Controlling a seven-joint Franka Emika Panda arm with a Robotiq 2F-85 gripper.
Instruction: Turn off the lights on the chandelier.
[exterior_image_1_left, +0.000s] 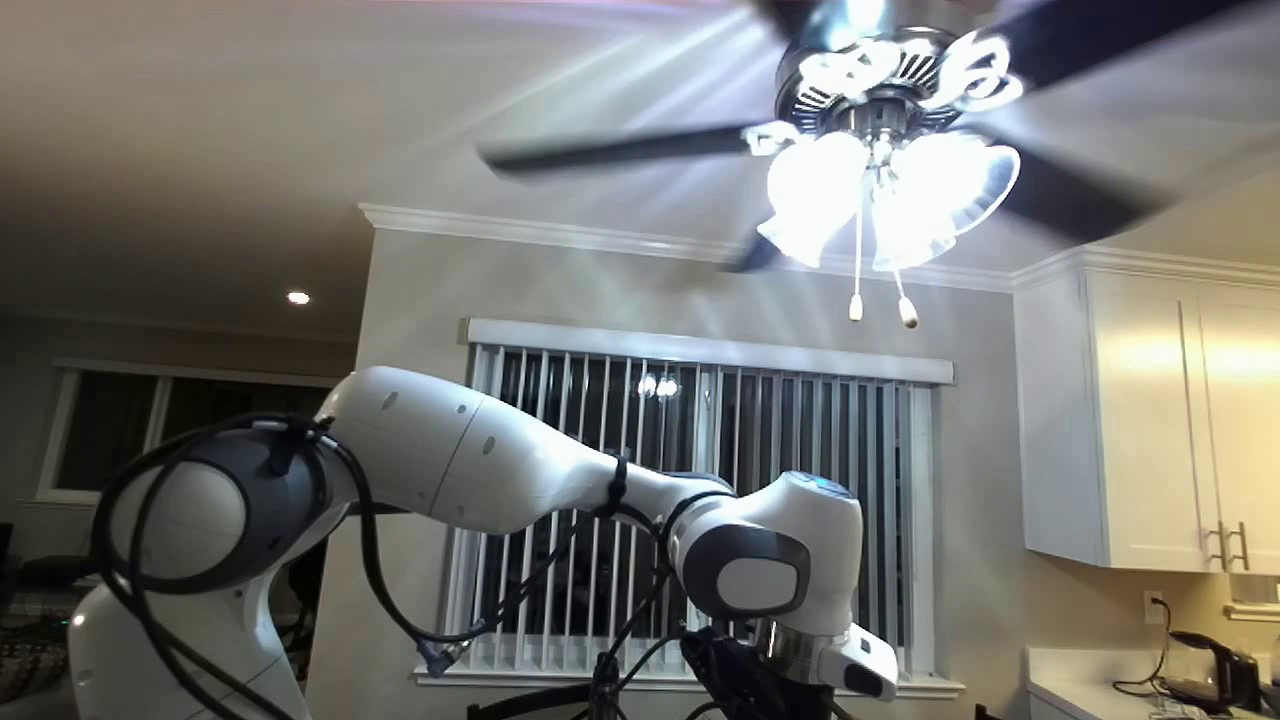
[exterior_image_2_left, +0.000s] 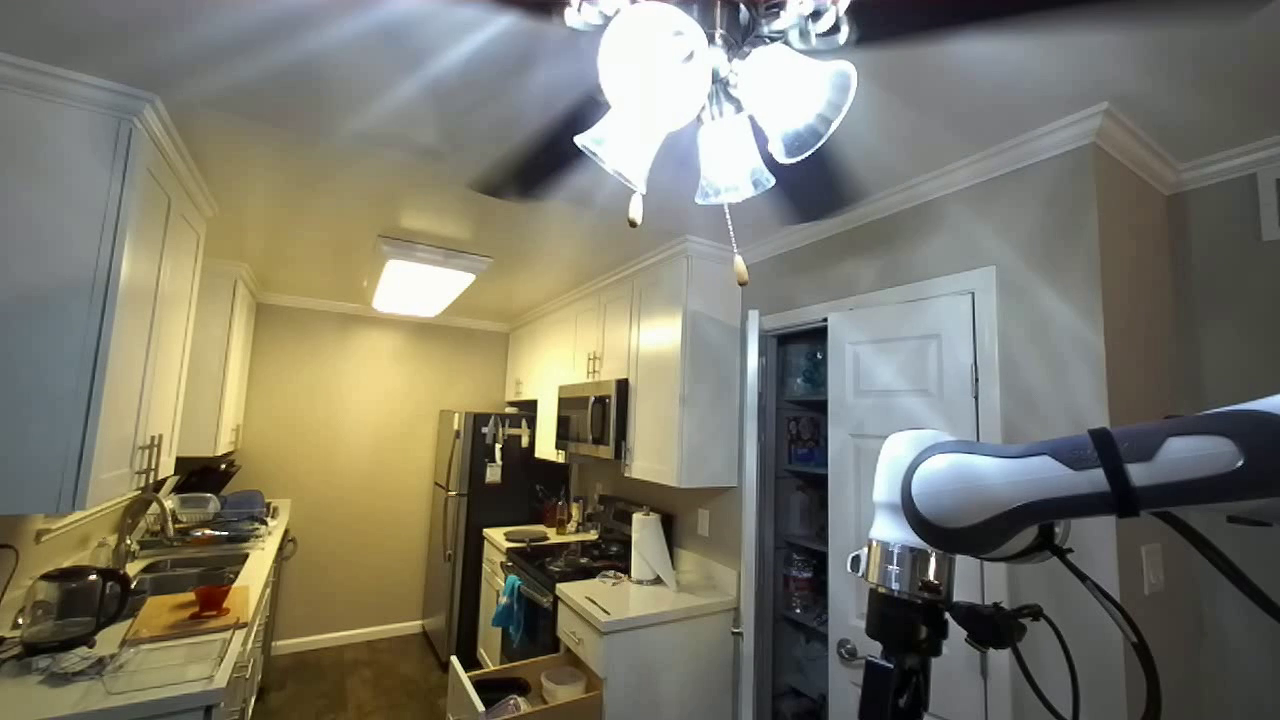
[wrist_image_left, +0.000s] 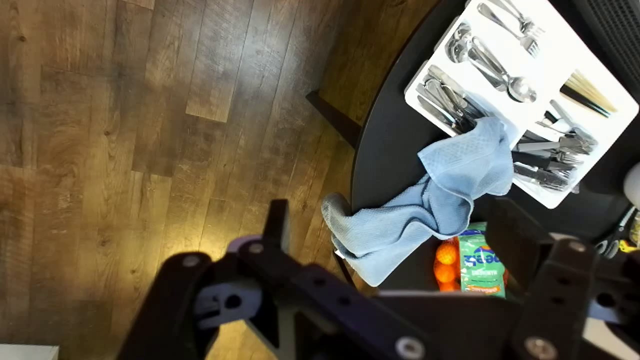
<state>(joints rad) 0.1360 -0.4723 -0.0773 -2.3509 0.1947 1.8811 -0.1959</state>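
The chandelier is a ceiling fan with lit glass lamp shades, seen at the top of both exterior views (exterior_image_1_left: 885, 118) (exterior_image_2_left: 655, 65). Its lamps glow bright white and its dark blades are blurred. Two pull cords hang below it, ending in small pale pulls: a left pull (exterior_image_1_left: 856, 307) and a right pull (exterior_image_1_left: 908, 313). Both pulls also show in an exterior view (exterior_image_2_left: 740, 270). My gripper (wrist_image_left: 392, 215) points down at the floor and table, its fingers wide apart with nothing between them. It is well below the cords and partly cut off in both exterior views.
Below my gripper, a dark round table (wrist_image_left: 395, 135) bears a white cutlery tray (wrist_image_left: 550, 200), a blue cloth (wrist_image_left: 400, 225) and a bag of oranges (wrist_image_left: 482, 265). A window with vertical blinds (exterior_image_1_left: 690, 340) stands behind the arm. Cabinets (exterior_image_1_left: 1150, 420) and a pantry door (exterior_image_2_left: 900, 390) stand nearby.
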